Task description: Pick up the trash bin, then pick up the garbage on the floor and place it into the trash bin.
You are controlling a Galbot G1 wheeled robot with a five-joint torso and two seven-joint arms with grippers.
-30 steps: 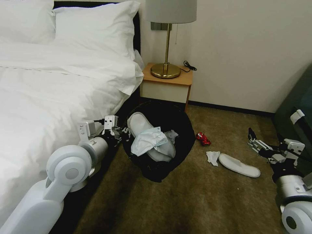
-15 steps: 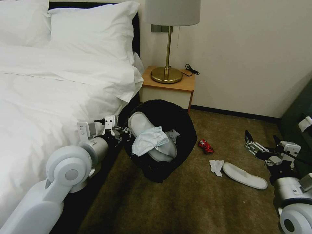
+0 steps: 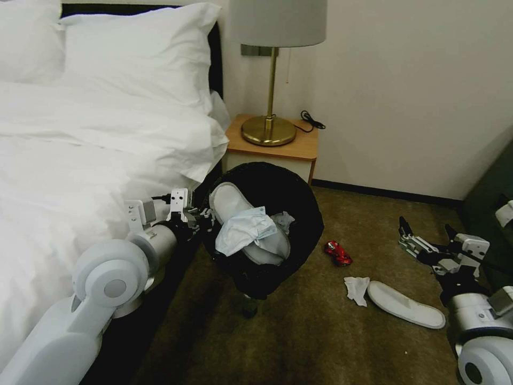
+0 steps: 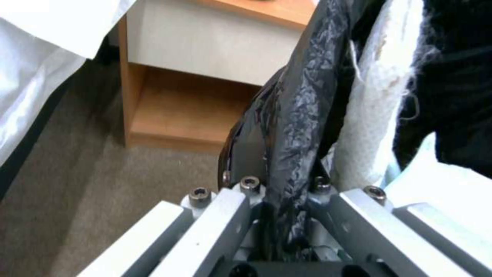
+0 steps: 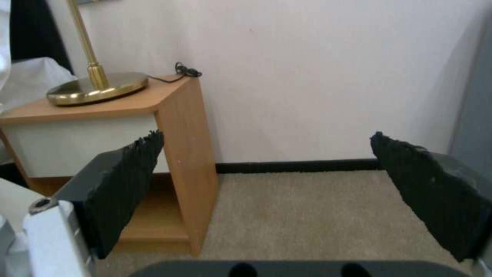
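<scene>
The black trash bin (image 3: 294,208) hangs tilted above the floor (image 3: 320,342) beside the bed, with my left gripper (image 3: 207,218) shut on its left rim. In the left wrist view the fingers pinch the bin's black crinkled rim (image 4: 287,127). Inside the bin lie a white slipper (image 3: 228,203) and a crumpled white tissue (image 3: 243,231). Garbage on the carpet to its right: a crushed red can (image 3: 337,253), a white tissue (image 3: 356,289) and a second white slipper (image 3: 406,305). My right gripper (image 3: 426,229) hovers open above that slipper, its black pads (image 5: 128,188) wide apart.
The white bed (image 3: 80,160) runs along the left. A wooden nightstand (image 3: 278,152) with a brass lamp (image 3: 269,128) stands behind the bin by the wall. A dark cabinet (image 3: 491,187) is at the far right. A small dark object (image 3: 248,309) lies under the bin.
The whole picture has shifted, so the camera moved. The bin stays held in my left gripper. A small dark object now shows on the carpet beneath the bin.
</scene>
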